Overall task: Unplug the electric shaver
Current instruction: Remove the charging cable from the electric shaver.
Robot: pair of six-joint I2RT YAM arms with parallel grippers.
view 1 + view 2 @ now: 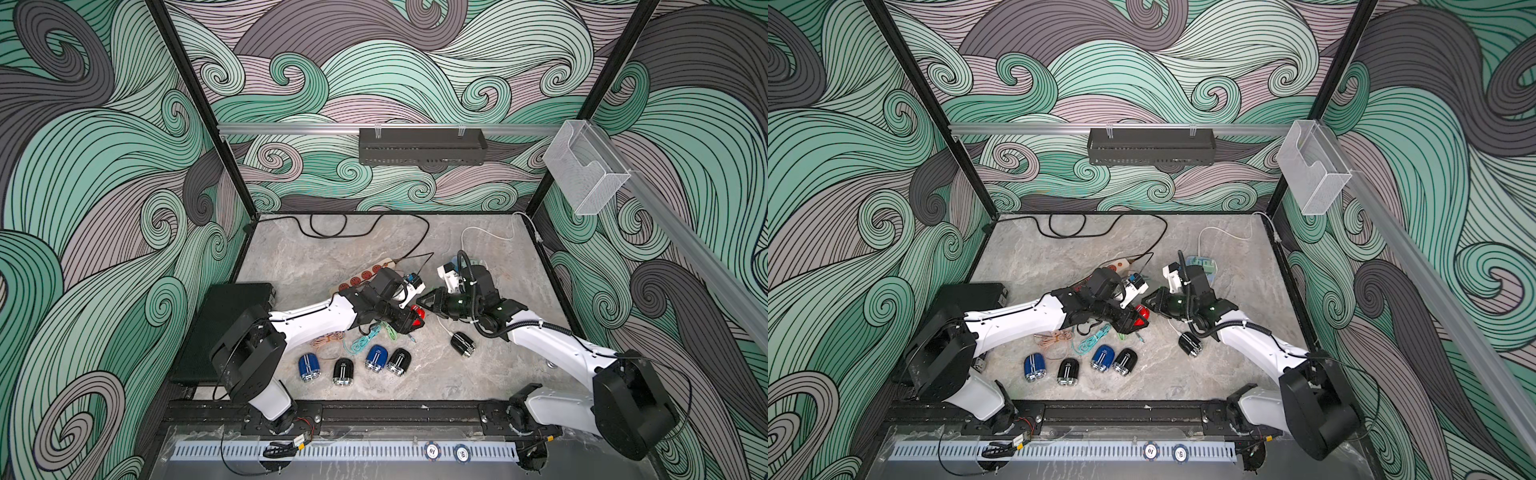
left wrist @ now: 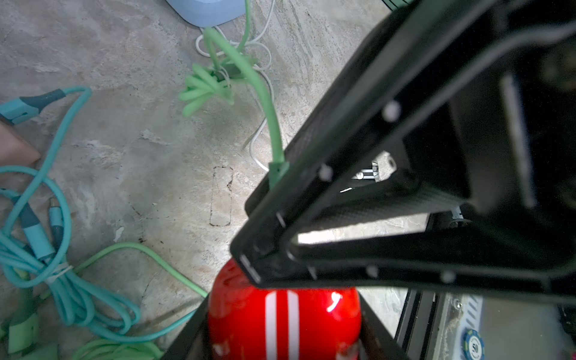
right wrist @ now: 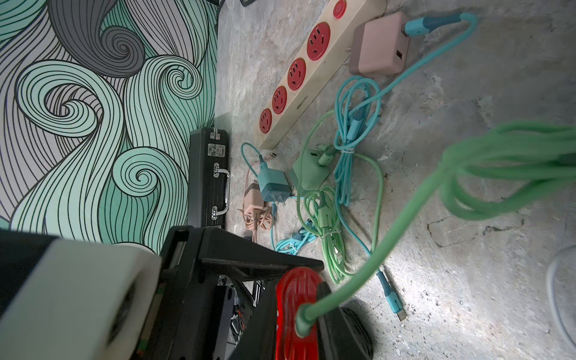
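Note:
The red electric shaver (image 2: 280,321) with two white stripes sits between my left gripper's (image 2: 282,314) fingers, which are shut on its sides. In both top views it shows mid-table (image 1: 418,312) (image 1: 1142,312). A green cable (image 3: 374,246) runs to a green plug (image 3: 304,318) seated in the shaver's end (image 3: 294,299). My right gripper (image 3: 299,330) meets the shaver head-on, its fingers closed in around that plug (image 2: 277,171). The two grippers (image 1: 423,302) are close together.
A cream power strip (image 3: 299,78) with red sockets has a pink charger (image 3: 378,46) next to it. Loose teal and green cables (image 3: 324,205) and chargers lie beside it. Several shavers (image 1: 309,368) lie near the front, a black one (image 1: 462,344) beside the right arm. A black case (image 1: 224,328) stands at the left.

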